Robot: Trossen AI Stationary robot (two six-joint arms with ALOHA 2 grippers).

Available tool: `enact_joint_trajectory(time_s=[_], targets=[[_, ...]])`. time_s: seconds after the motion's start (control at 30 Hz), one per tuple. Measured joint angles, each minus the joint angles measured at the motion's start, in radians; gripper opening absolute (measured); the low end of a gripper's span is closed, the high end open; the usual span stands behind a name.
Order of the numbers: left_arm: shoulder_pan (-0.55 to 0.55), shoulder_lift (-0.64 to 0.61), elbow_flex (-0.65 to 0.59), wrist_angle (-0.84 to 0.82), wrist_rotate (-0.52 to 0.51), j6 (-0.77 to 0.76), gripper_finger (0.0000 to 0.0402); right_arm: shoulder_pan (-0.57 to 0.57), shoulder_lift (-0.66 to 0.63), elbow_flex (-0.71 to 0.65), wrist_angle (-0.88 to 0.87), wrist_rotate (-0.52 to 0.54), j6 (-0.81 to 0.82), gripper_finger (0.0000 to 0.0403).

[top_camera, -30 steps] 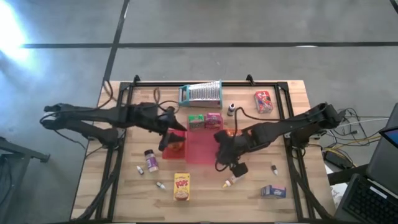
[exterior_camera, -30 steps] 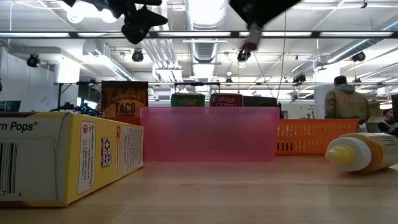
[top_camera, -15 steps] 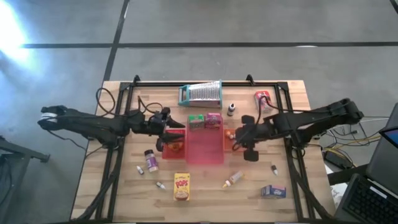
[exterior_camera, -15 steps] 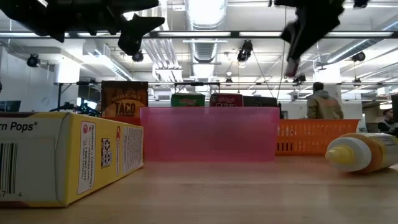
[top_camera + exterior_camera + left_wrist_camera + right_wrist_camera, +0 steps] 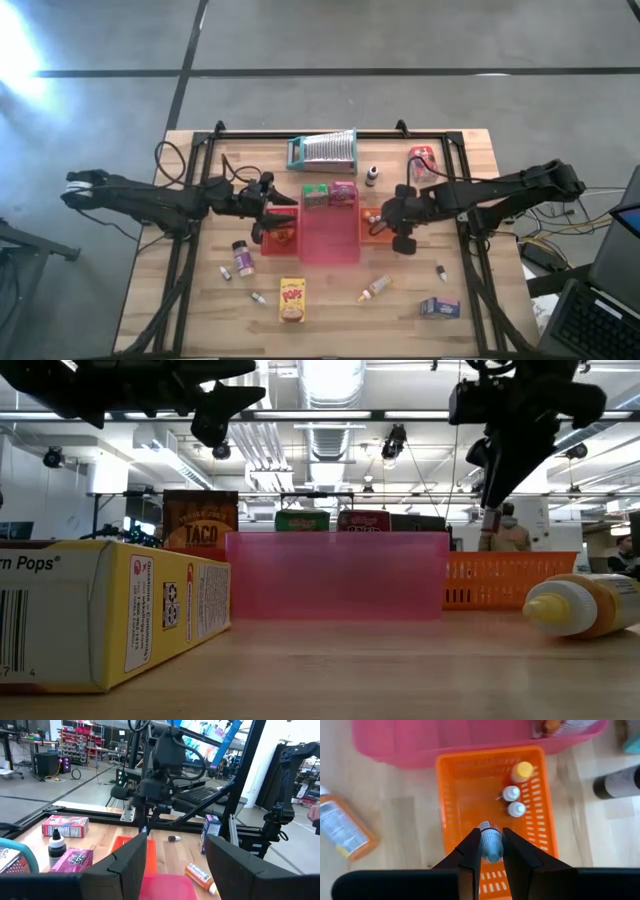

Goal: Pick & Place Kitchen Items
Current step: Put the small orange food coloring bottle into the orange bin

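My right gripper (image 5: 491,854) hangs over the orange tray (image 5: 445,820), shut on a tiny bottle (image 5: 490,842) with a blue body and a white cap. Three more tiny bottles (image 5: 516,795) lie in that tray. In the high view my right gripper (image 5: 388,216) is just right of the pink tray (image 5: 328,240). My left gripper (image 5: 264,206) stands open and level over the red tray just left of the pink tray, above a brown packet (image 5: 283,234), with nothing between its fingers (image 5: 130,865). My right gripper pinches the tiny bottle's blue body (image 5: 491,849) between its two fingers. The fingers come from above, slanting down, and lie along the bottle. The white-capped end (image 5: 487,827) points back toward the palm. The bottle is lifted clear above the orange tray's floor.
On the near part of the table lie a yellow box (image 5: 292,299), a spice jar (image 5: 241,258), an orange squeeze bottle (image 5: 375,289) and a blue-purple box (image 5: 439,307). Farther back stand green (image 5: 317,195) and pink (image 5: 343,194) boxes, a dark-capped bottle (image 5: 371,176), a red box (image 5: 423,162) and a silver grater (image 5: 323,150).
My right gripper, shut on the tiny bottle, has swung from the table's near middle toward the far right, over the orange tray, sinking and rolling as it went. My left gripper has tipped up to level early in the second and since kept still.
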Motion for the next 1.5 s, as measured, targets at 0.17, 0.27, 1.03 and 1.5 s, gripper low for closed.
enact_joint_trajectory(time_s=[0.17, 0.27, 1.03, 1.5], targets=[[0.000, -0.002, 0.000, 0.006, 0.000, 0.003, 0.0204, -0.048, 0.013, -0.010, 0.010, 0.001, 0.003, 0.0054], [0.000, -0.002, 0.000, 0.006, 0.000, 0.006, 0.0204, -0.071, 0.014, -0.015, 0.019, -0.003, -0.005, 0.0055], [0.000, 0.000, 0.000, 0.006, 0.000, 0.009, 0.0204, -0.093, 0.014, -0.081, 0.091, -0.028, 0.017, 0.0054], [0.000, 0.000, 0.000, 0.005, 0.000, 0.009, 0.0204, -0.092, 0.015, -0.131, 0.157, -0.037, 0.030, 0.0054]])
